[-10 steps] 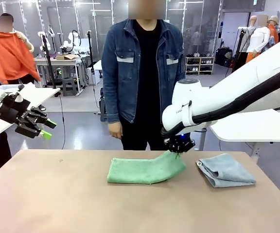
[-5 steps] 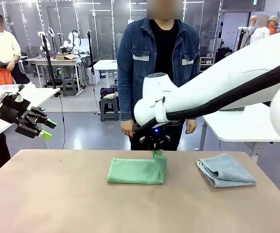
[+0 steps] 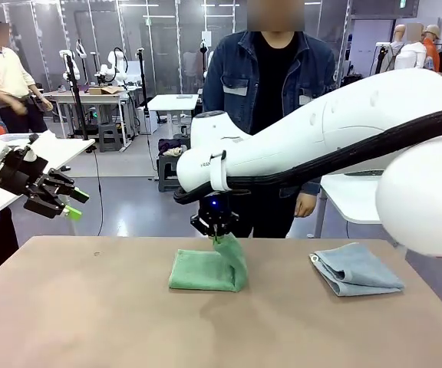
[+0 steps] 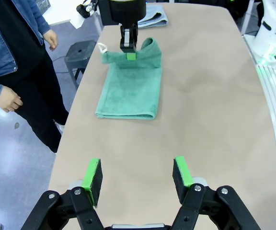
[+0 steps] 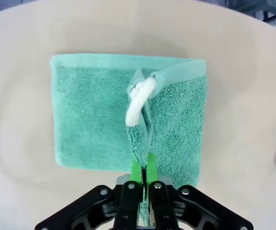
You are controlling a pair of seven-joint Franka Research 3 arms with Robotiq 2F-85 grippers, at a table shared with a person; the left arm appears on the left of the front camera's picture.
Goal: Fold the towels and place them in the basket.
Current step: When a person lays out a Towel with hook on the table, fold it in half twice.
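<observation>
Blue towel (image 3: 357,269) lies beside green towel (image 3: 206,270) — person (image 3: 271,77) behind.

no readable text, labels or numbers

The right arm reaches across the middle of the table (image 3: 67,307), its right gripper (image 3: 215,227) pinched shut on a corner of the green towel (image 3: 206,270), lifting that end up while the rest lies flat. At three o'clock from it, well apart, the light blue towel (image 3: 357,269) sits loosely folded on the tabletop. Over at nine o'clock, off the table's edge, the left gripper (image 3: 69,202) hangs in the air with its jaws apart, holding nothing. A person in a denim jacket (image 3: 278,73) stands at twelve o'clock behind the table.
</observation>
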